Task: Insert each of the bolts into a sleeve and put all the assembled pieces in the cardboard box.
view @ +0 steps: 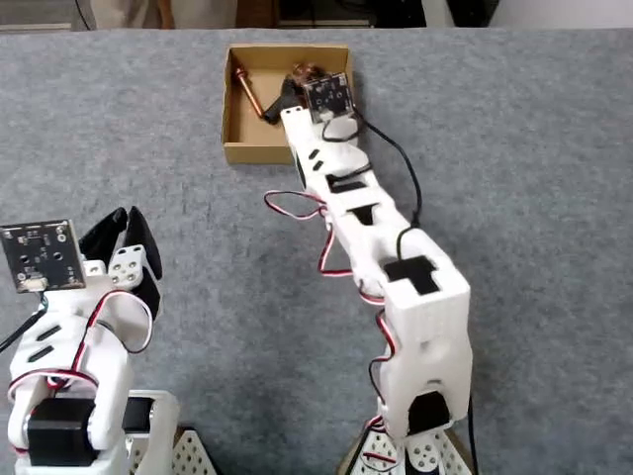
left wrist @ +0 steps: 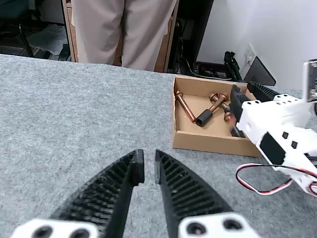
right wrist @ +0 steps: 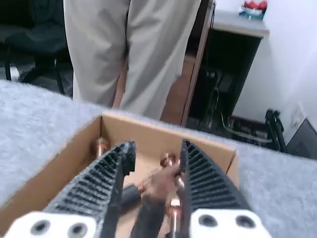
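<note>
The cardboard box (view: 237, 148) stands at the far middle of the table. My right gripper (view: 294, 87) hangs over the box's inside, open (right wrist: 156, 148). A blurred assembled piece (right wrist: 158, 191), copper bolt in a dark sleeve, sits in the gap between the fingers; whether they touch it is unclear. In the box (left wrist: 208, 143) lie a long copper bolt (left wrist: 185, 105) and a bolt in a black sleeve (left wrist: 208, 113), with the right gripper (left wrist: 235, 111) beside them. My left gripper (view: 129, 223) hovers near the front left, shut on nothing (left wrist: 149, 158).
Grey felt covers the table (view: 514, 148). The right arm (view: 366, 228) stretches from the front edge to the box, trailing red and white wires (view: 297, 203). A person's legs stand behind the table's far edge (left wrist: 124, 29).
</note>
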You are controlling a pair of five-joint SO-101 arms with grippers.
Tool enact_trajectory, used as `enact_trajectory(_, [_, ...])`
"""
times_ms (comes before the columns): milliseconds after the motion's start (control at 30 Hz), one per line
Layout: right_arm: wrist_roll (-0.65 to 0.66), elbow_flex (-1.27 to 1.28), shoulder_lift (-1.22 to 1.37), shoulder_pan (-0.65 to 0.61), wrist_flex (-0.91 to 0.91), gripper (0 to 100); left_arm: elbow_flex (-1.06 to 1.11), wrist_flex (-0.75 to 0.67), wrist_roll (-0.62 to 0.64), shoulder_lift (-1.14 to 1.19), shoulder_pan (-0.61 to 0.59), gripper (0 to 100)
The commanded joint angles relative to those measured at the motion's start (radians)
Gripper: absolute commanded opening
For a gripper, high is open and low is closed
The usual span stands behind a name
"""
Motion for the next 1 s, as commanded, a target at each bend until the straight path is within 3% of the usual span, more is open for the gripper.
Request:
enact_trajectory(0, [0.011,-0.099,0.045,0.018,0.017,14.6,-0.015,-0.006,0.008,-0.005,-0.008,7])
enact_trajectory(433, [0.015,-0.093,0.085,0.021,0.018,13.7,-0.035,0.002,0.009,0.002,-0.008,10])
enact_trajectory(567, [0.017,0.01,0.022,0.019,0.015,0.1,0.002,-0.008,0.009,0.002,-0.008,10])
enact_trajectory(967, [0.018,0.467,-0.317,0.019,0.002,0.2,0.038,-0.006,0.009,0.002,-0.008,10])
